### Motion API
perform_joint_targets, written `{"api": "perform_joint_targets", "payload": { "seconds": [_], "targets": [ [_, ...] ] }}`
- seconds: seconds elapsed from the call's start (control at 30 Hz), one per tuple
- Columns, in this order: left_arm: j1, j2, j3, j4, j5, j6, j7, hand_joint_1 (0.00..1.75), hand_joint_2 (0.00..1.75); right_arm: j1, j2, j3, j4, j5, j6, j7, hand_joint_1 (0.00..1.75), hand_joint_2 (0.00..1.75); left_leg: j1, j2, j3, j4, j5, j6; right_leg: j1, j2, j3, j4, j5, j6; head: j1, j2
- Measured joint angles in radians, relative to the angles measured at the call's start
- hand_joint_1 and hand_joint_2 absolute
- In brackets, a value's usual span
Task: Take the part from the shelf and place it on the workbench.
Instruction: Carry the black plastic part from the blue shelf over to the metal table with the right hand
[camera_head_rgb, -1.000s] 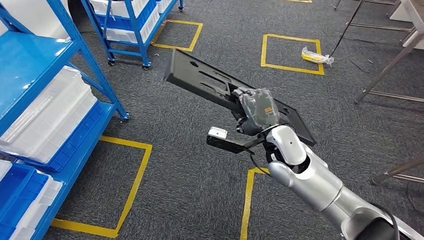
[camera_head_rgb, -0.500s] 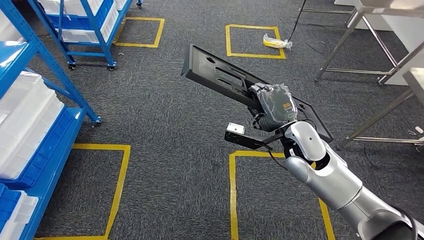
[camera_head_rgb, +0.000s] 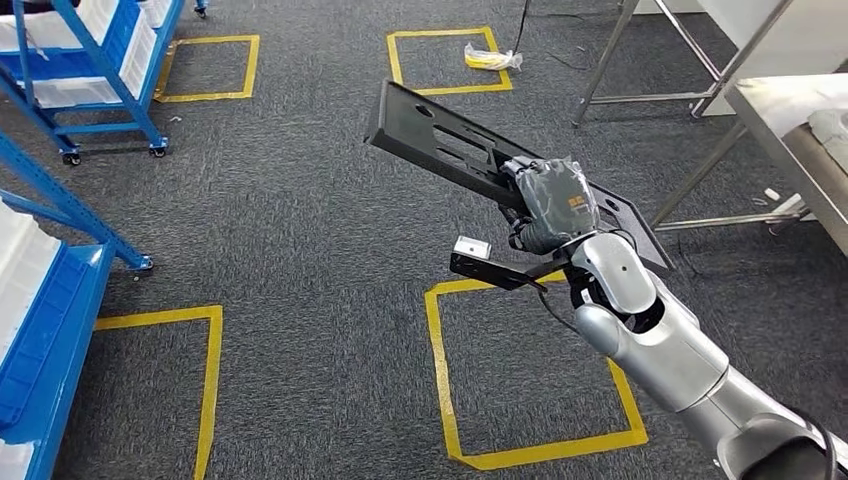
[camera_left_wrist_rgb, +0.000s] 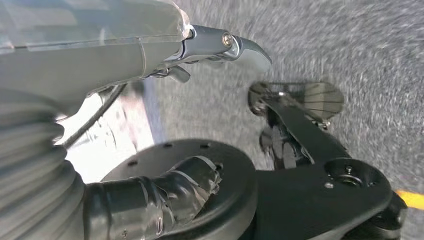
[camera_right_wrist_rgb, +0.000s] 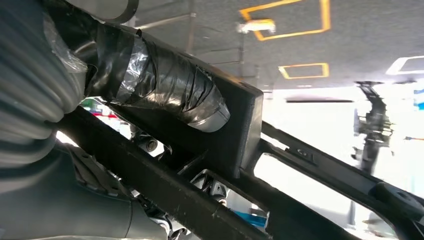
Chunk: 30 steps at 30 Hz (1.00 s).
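Above the grey carpet (camera_head_rgb: 300, 230), the right hand (camera_head_rgb: 553, 205) was raised in front of the robot, wrapped in clear plastic, with its fingers clamped on the part (camera_head_rgb: 440, 140), a long flat black plate with slots and holes. The part ran at a slant through the hand, its longer end reaching up and away to the hand's left and its shorter end poking out toward the hand's right, all of it held in the air clear of the floor. In the right wrist view the taped thumb (camera_right_wrist_rgb: 165, 85) lay pressed across the plate's black edge (camera_right_wrist_rgb: 240, 135). Just below the hand, a small black bracket with a white block (camera_head_rgb: 470, 247) stuck out from the wrist. To the hand's right stood the workbench (camera_head_rgb: 790, 110), a steel table on thin metal legs, well apart from the part. Beyond the far end of the part, a yellow taped square (camera_head_rgb: 445, 60) marked the carpet, with a small yellow and white wrapped object (camera_head_rgb: 490, 58) lying at its corner. Beneath the silver arm lay another yellow taped square (camera_head_rgb: 530, 455). Far to the hand's left stood the blue shelf (camera_head_rgb: 50, 290) with a second blue rack (camera_head_rgb: 90, 70) behind it. Whether the left hand (camera_left_wrist_rgb: 210, 42) was spread or closed could not be told from its blurred wrist view.
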<state>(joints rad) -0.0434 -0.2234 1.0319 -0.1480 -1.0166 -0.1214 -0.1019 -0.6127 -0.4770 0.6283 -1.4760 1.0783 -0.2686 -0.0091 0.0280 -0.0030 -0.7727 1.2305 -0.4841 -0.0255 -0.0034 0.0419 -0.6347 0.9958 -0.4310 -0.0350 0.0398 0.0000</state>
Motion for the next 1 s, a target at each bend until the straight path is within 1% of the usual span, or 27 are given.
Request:
{"api": "perform_joint_targets", "payload": {
  "seconds": [0.03,0.07,0.1,0.13,0.2,0.27,0.3,0.33,0.4,0.43,0.47,0.5,0.53,0.57,0.6,0.63,0.67,0.7,0.73,0.77,0.8,0.83,0.87,0.9,0.93,0.97,1.0],
  "targets": [
    [-0.002,0.000,-0.003,0.000,-0.001,0.001,-0.002,0.00,1.75,-0.003,0.000,0.000,-0.003,0.000,0.003,0.001,1.75,1.75,0.006,-0.017,0.033,-0.063,0.026,-0.004,-0.005,0.015,-0.009,0.013,-0.007,0.008,0.000,0.000],
    [-0.004,0.000,-0.005,0.000,-0.002,0.001,-0.005,0.00,1.75,-0.007,0.000,0.000,-0.006,0.001,0.005,0.002,1.75,1.75,0.011,-0.036,0.064,-0.120,0.041,-0.004,-0.009,0.028,-0.020,0.027,-0.014,0.017,0.001,0.000],
    [-0.005,0.000,-0.006,0.000,-0.004,0.002,-0.007,0.00,1.75,-0.010,-0.001,0.000,-0.010,0.001,0.007,0.002,1.75,1.75,0.014,-0.050,0.086,-0.158,0.046,-0.002,-0.012,0.042,-0.028,0.040,-0.018,0.025,0.001,0.000],
    [-0.007,0.000,-0.007,0.000,-0.005,0.002,-0.008,0.00,1.75,-0.013,-0.001,-0.001,-0.013,0.001,0.009,0.003,1.75,1.75,0.014,-0.059,0.098,-0.175,0.043,0.003,-0.015,0.054,-0.035,0.048,-0.019,0.032,0.001,0.000],
    [-0.013,0.000,-0.008,0.000,-0.006,0.002,-0.009,0.00,1.75,-0.009,-0.001,-0.001,-0.015,0.001,0.014,0.003,1.75,1.75,0.011,-0.043,0.099,-0.183,0.044,0.014,-0.020,0.066,-0.041,0.051,-0.015,0.043,0.000,0.000],
    [-0.017,0.001,-0.008,0.000,-0.006,0.002,-0.009,0.00,1.75,-0.004,-0.002,0.000,-0.016,0.002,0.018,0.002,1.75,1.75,0.011,-0.025,0.106,-0.196,0.047,0.028,-0.018,0.034,-0.061,0.078,-0.025,0.047,0.001,0.000],
    [-0.017,0.001,-0.008,0.000,-0.006,0.002,-0.009,0.00,1.75,-0.004,-0.003,0.000,-0.017,0.002,0.018,0.002,1.75,1.75,0.011,-0.015,0.110,-0.203,0.048,0.035,-0.015,0.011,-0.086,0.122,-0.041,0.047,0.002,0.000],
    [-0.015,0.001,-0.008,0.000,-0.006,0.002,-0.009,0.00,1.75,-0.005,-0.003,0.000,-0.017,0.002,0.018,0.002,1.75,1.75,0.009,-0.005,0.113,-0.205,0.048,0.040,-0.013,-0.008,-0.121,0.185,-0.062,0.047,0.002,0.000],
    [-0.013,0.001,-0.009,0.000,-0.006,0.002,-0.009,0.00,1.75,-0.005,-0.003,0.000,-0.017,0.002,0.018,0.002,1.75,1.75,0.007,0.017,0.117,-0.207,0.045,0.044,-0.014,-0.019,-0.198,0.311,-0.093,0.051,0.002,0.000],
    [-0.013,0.001,-0.009,0.000,-0.006,0.002,-0.009,0.00,1.75,-0.005,-0.003,0.000,-0.017,0.002,0.018,0.002,1.75,1.75,0.007,0.028,0.118,-0.207,0.042,0.045,-0.015,-0.022,-0.220,0.335,-0.088,0.054,0.002,0.000],
    [-0.014,0.001,-0.010,0.000,-0.006,0.002,-0.009,0.00,1.75,-0.005,-0.003,0.000,-0.017,0.002,0.018,0.002,1.75,1.75,0.007,0.037,0.121,-0.207,0.039,0.045,-0.017,-0.026,-0.220,0.317,-0.064,0.057,0.002,0.000],
    [-0.014,0.000,-0.011,0.000,-0.006,0.002,-0.009,0.00,1.75,-0.006,-0.003,0.000,-0.017,0.002,0.018,0.002,1.75,1.75,0.008,0.047,0.124,-0.207,0.035,0.044,-0.019,-0.035,-0.200,0.261,-0.026,0.060,0.002,0.000],
    [-0.015,0.000,-0.012,0.000,-0.006,0.002,-0.009,0.00,1.75,-0.008,-0.003,0.000,-0.018,0.002,0.018,0.002,1.75,1.75,0.008,0.054,0.129,-0.207,0.030,0.041,-0.019,-0.056,-0.166,0.182,0.012,0.062,0.002,0.000],
    [-0.015,0.000,-0.013,0.000,-0.006,0.002,-0.009,0.00,1.75,-0.011,-0.003,0.000,-0.018,0.002,0.018,0.002,1.75,1.75,0.006,0.061,0.133,-0.207,0.026,0.036,-0.012,-0.081,-0.131,0.113,0.037,0.064,0.002,0.000],
    [-0.015,0.000,-0.013,0.000,-0.006,0.002,-0.009,0.00,1.75,-0.014,-0.002,0.000,-0.019,0.002,0.018,0.002,1.75,1.75,0.002,0.067,0.137,-0.207,0.023,0.031,-0.006,-0.102,-0.106,0.065,0.049,0.061,0.002,0.000],
    [-0.015,0.001,-0.014,0.000,-0.006,0.002,-0.009,0.00,1.75,-0.017,-0.002,0.000,-0.021,0.002,0.018,0.002,1.75,1.75,-0.003,0.074,0.141,-0.208,0.020,0.025,0.000,-0.116,-0.094,0.042,0.048,0.058,0.002,0.000],
    [-0.015,0.001,-0.014,0.000,-0.006,0.002,-0.009,0.00,1.75,-0.018,-0.002,0.000,-0.022,0.002,0.018,0.002,1.75,1.75,-0.007,0.083,0.144,-0.209,0.019,0.019,0.006,-0.114,-0.093,0.041,0.044,0.052,0.002,0.000],
    [-0.017,0.001,-0.014,0.000,-0.006,0.002,-0.009,0.00,1.75,-0.019,-0.002,0.000,-0.023,0.002,0.018,0.002,1.75,1.75,-0.008,0.094,0.148,-0.211,0.016,0.014,0.006,-0.103,-0.094,0.038,0.043,0.044,0.002,0.000],
    [-0.018,0.001,-0.014,0.000,-0.006,0.002,-0.009,0.00,1.75,-0.018,-0.002,0.000,-0.024,0.002,0.018,0.003,1.75,1.75,-0.007,0.095,0.149,-0.207,0.008,0.009,0.005,-0.089,-0.091,0.035,0.043,0.037,0.002,0.000],
    [-0.018,0.001,-0.014,0.000,-0.006,0.002,-0.009,0.00,1.75,-0.019,-0.003,0.000,-0.025,0.002,0.018,0.003,1.75,1.75,-0.004,0.085,0.141,-0.189,-0.004,0.006,0.004,-0.075,-0.088,0.031,0.043,0.030,0.002,0.000],
    [-0.018,0.000,-0.014,0.000,-0.006,0.002,-0.010,0.00,1.75,-0.020,-0.003,0.000,-0.025,0.002,0.018,0.004,1.75,1.75,-0.002,0.067,0.121,-0.149,-0.024,0.004,0.002,-0.062,-0.083,0.027,0.043,0.022,0.002,0.000],
    [-0.017,0.001,-0.014,0.000,-0.006,0.002,-0.010,0.00,1.75,-0.021,-0.003,0.000,-0.026,0.002,0.018,0.005,1.75,1.75,-0.001,0.044,0.087,-0.088,-0.049,0.005,0.001,-0.048,-0.080,0.025,0.043,0.014,0.002,0.000],
    [-0.016,0.001,-0.014,0.000,-0.006,0.002,-0.011,0.00,1.75,-0.021,-0.002,0.000,-0.025,0.002,0.018,0.006,1.75,1.75,-0.002,0.029,0.046,-0.017,-0.071,0.006,0.003,-0.034,-0.079,0.025,0.042,0.008,0.002,0.000],
    [-0.015,0.001,-0.014,0.000,-0.006,0.002,-0.011,0.00,1.75,-0.020,-0.002,0.000,-0.025,0.002,0.017,0.006,1.75,1.75,-0.003,0.022,0.005,0.046,-0.086,0.006,0.006,-0.019,-0.078,0.027,0.040,0.003,0.001,0.000],
    [-0.015,0.001,-0.014,0.000,-0.006,0.002,-0.012,0.00,1.75,-0.019,-0.001,0.001,-0.025,0.002,0.017,0.006,1.75,1.75,-0.005,0.018,-0.022,0.081,-0.084,0.007,0.008,-0.002,-0.077,0.030,0.038,-0.001,0.001,0.000],
    [-0.015,0.002,-0.014,0.000,-0.006,0.002,-0.013,0.00,1.75,-0.017,-0.001,0.001,-0.025,0.002,0.017,0.006,1.75,1.75,-0.006,0.016,-0.032,0.078,-0.063,0.010,0.010,0.016,-0.075,0.034,0.034,-0.004,0.002,0.000],
    [-0.015,0.002,-0.014,0.000,-0.006,0.002,-0.013,0.00,1.75,-0.017,-0.001,0.001,-0.025,0.002,0.017,0.006,1.75,1.75,-0.008,0.011,-0.023,0.038,-0.026,0.015,0.011,0.034,-0.073,0.038,0.030,-0.006,0.001,0.000]
  ]
}}
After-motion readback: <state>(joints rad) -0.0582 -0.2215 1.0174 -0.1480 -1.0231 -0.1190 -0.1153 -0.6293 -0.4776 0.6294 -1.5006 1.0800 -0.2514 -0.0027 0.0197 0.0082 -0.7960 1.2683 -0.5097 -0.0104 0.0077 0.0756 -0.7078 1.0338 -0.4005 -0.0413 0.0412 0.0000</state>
